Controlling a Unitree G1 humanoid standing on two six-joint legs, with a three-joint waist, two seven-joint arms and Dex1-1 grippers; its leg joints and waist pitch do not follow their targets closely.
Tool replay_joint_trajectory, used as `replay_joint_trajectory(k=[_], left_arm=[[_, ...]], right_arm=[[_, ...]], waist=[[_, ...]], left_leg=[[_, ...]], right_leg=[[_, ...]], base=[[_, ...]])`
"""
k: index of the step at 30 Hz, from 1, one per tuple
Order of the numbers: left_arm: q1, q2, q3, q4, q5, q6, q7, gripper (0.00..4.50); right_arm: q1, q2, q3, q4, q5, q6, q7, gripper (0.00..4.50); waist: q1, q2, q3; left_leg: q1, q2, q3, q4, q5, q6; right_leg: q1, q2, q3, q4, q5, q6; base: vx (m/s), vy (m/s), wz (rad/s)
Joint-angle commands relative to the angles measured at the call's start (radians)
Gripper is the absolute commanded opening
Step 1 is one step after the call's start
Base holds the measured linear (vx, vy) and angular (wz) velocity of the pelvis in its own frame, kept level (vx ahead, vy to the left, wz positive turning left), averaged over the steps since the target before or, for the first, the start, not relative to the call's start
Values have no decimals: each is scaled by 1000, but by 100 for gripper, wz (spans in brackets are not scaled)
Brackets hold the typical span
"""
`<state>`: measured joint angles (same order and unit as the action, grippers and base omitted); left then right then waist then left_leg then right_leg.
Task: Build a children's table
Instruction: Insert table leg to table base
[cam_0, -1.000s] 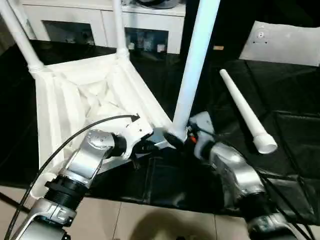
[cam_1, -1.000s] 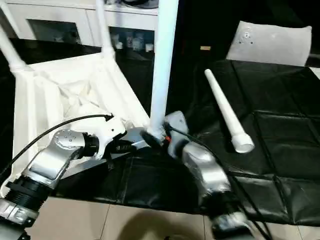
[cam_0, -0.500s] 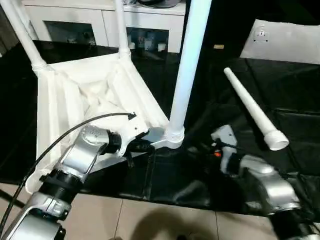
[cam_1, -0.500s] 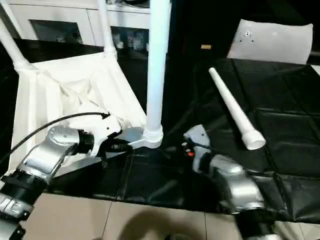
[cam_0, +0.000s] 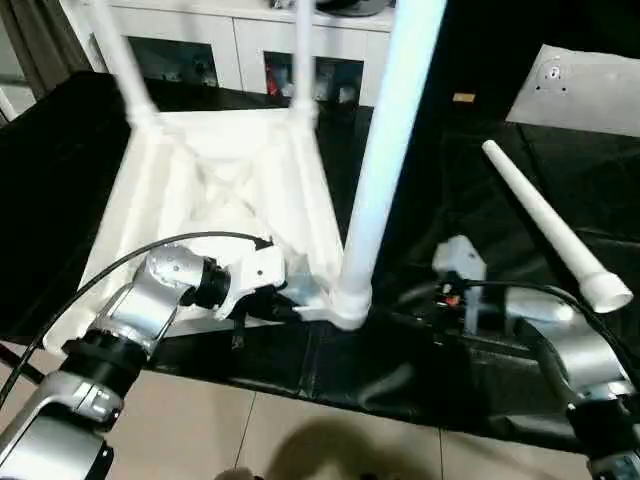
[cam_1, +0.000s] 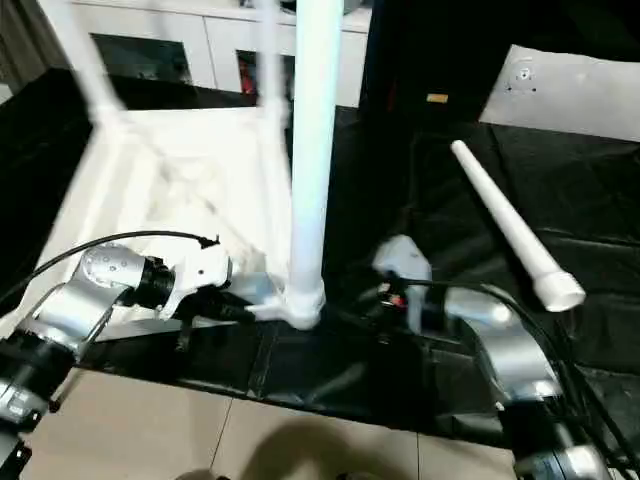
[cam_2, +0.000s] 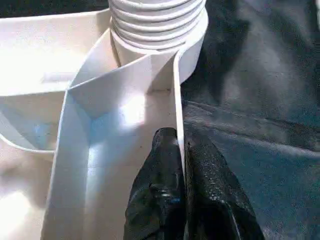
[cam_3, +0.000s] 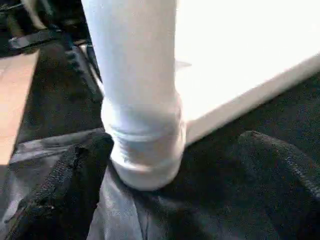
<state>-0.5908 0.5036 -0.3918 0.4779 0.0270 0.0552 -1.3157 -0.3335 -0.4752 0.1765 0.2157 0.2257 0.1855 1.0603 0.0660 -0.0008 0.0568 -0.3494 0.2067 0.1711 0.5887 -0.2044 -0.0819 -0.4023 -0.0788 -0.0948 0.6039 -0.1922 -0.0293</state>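
The children's table is seen upside down on a black mat, ribbed underside up, near the mat's front edge. Three legs are counted standing in corner sockets: two at the far corners, blurred, and a near leg seated in the front corner socket; whether it is fully home cannot be told. A fourth leg lies loose on the mat, well apart from the top, so one socket, judged to be the near one beside the left arm, is left to fill. The left pincer is clamped on the thin raised rim just beside the near socket. The right pincer hangs wide apart, holding nothing, between the standing leg and the loose one. A white cabinet stands behind, and a flat white panel lies at the mat's far side. A black cable loops over the left forearm; the standing leg itself is judged the main obstruction to reaching across.
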Motion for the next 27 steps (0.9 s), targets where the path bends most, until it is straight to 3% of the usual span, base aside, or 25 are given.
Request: replay_joint_trajectory(k=[1,6,10,19,27], left_arm=[[-22,-5,-62,-3,29,-53,-73,0],[-44,-9,-76,41,37,-113,-111,0],[-59,-16,-92,65,43,-150,-138,0],[-79,-26,-102,104,55,-192,-155,0],[-92,-32,-105,129,60,-208,-159,0]], right_arm=[[-19,-10,22,5,-12,-9,39,444],[-54,-5,55,37,-29,-41,91,444],[-93,8,74,85,-19,-51,140,444],[-128,20,93,144,-17,-55,198,367],[-149,37,97,180,-23,-56,220,307]], waist=[[-8,-1,-58],[-7,-4,-58],[-9,-5,-55],[-8,-5,-53],[-8,-7,-50]], left_leg=[[2,27,2,-64,-98,81],[-2,27,2,-62,-97,82],[-2,26,2,-63,-116,71],[-2,27,2,-62,-108,77],[-2,30,1,-65,-119,70]], right_leg=[[61,-61,61,-55,-56,-244],[63,-63,61,-54,-57,-242],[62,-64,61,-59,-112,-231],[60,-62,60,-56,-92,-244],[60,-65,60,-59,-132,-234]], base=[[0,0,0],[0,0,0],[0,0,0],[0,0,0],[0,0,0]])
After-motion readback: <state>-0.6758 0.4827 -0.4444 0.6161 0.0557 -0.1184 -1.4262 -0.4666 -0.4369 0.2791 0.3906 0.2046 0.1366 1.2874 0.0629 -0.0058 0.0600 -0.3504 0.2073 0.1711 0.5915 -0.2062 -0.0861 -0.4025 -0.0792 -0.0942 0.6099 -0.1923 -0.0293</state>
